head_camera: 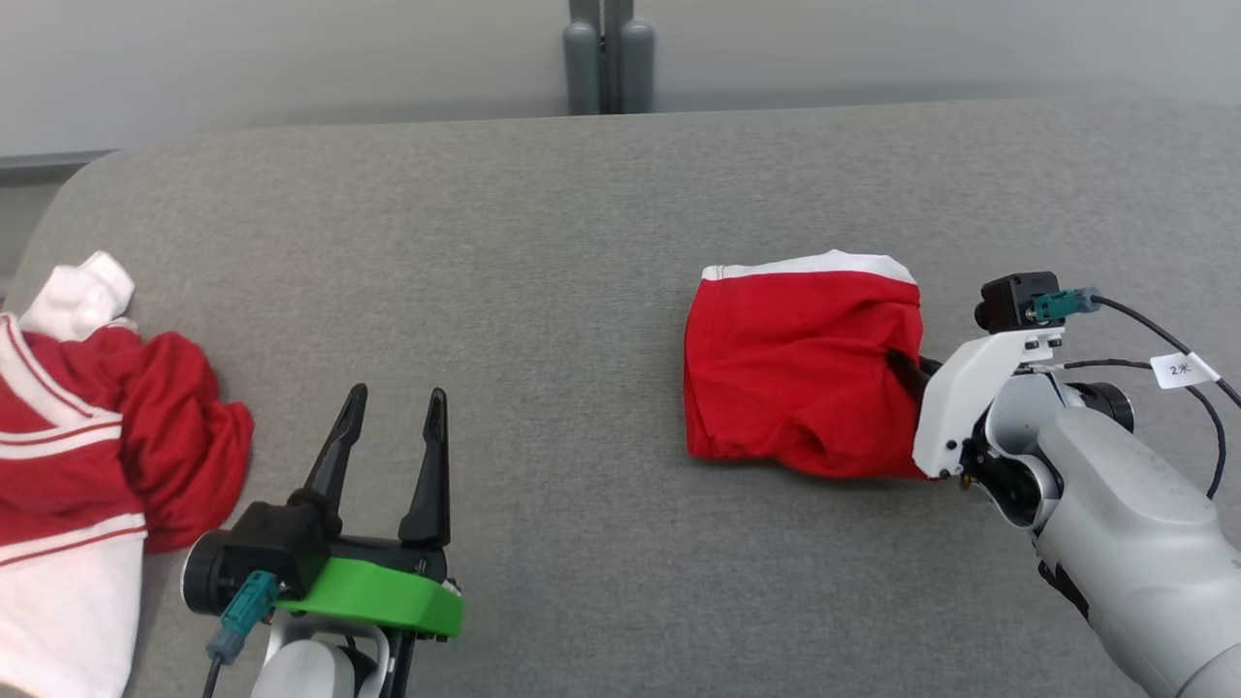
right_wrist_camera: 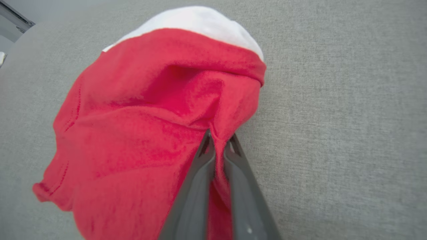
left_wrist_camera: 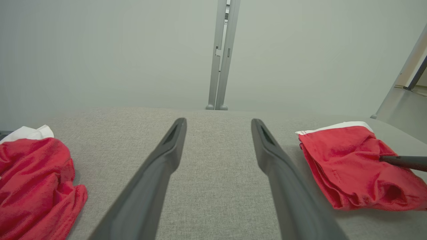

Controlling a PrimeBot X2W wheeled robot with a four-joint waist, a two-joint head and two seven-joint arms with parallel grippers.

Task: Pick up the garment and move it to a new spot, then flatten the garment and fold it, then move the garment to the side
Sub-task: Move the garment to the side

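One grip: our right gripper [right_wrist_camera: 218, 140] pinches the right edge of the folded red-and-white cloth garment [head_camera: 790, 368]; left gripper [head_camera: 397, 393] gapes well left.

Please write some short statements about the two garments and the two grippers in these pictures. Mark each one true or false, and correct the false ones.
1. The right gripper is shut on a pinch of cloth at the edge of the folded red garment. True.
2. The left gripper is shut on the crumpled red and white garment. False: its fingers stand open, hold nothing and are apart from that garment.
3. The folded red garment has a white band along its far edge. True.
4. The two garments touch each other. False: a bare stretch of the grey fabric surface lies between them.
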